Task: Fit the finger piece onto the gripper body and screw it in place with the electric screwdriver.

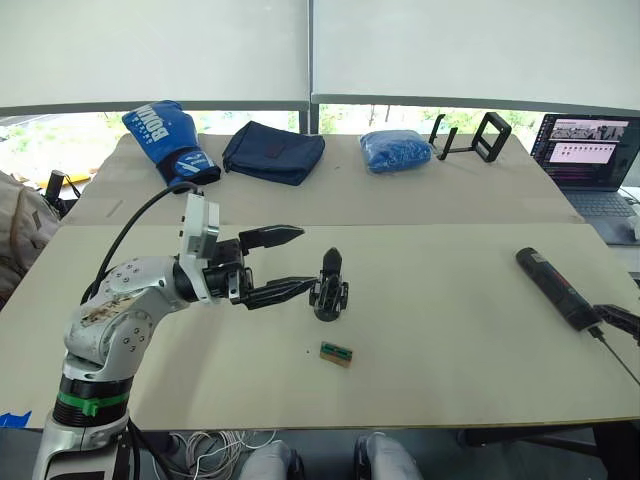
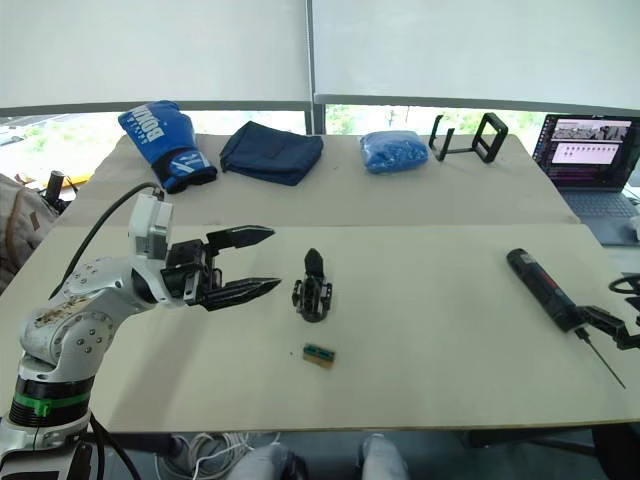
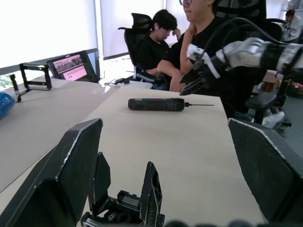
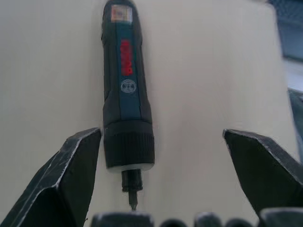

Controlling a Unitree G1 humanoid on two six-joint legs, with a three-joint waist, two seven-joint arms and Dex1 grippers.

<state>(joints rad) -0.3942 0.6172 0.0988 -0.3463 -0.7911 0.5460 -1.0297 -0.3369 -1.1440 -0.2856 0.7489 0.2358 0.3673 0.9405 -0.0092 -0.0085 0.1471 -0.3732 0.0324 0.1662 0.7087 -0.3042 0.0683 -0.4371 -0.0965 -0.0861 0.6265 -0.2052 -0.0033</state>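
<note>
The gripper body (image 1: 329, 290) rests mid-table. A dark tapered finger piece (image 1: 331, 260) stands on its far end, tip pointing up. My left gripper (image 1: 305, 260) is open just left of it, its fingertips well above the body. In the left wrist view the body (image 3: 124, 202) lies low between the two fingers (image 3: 71, 170). The electric screwdriver (image 2: 540, 283) lies at the right, its thin bit toward the table's near edge. My right gripper (image 4: 161, 136) is open over the bit end, with a finger on each side of the screwdriver (image 4: 124, 94) and not touching it.
A small green-brown block (image 1: 336, 353) lies just in front of the gripper body. Along the far table are a blue boxing glove (image 1: 168, 140), a navy pouch (image 1: 273, 150), a blue bag (image 1: 395, 150), a black stand (image 1: 470, 135) and a laptop (image 1: 590, 150). Seated people (image 3: 189, 42) are beyond the right edge.
</note>
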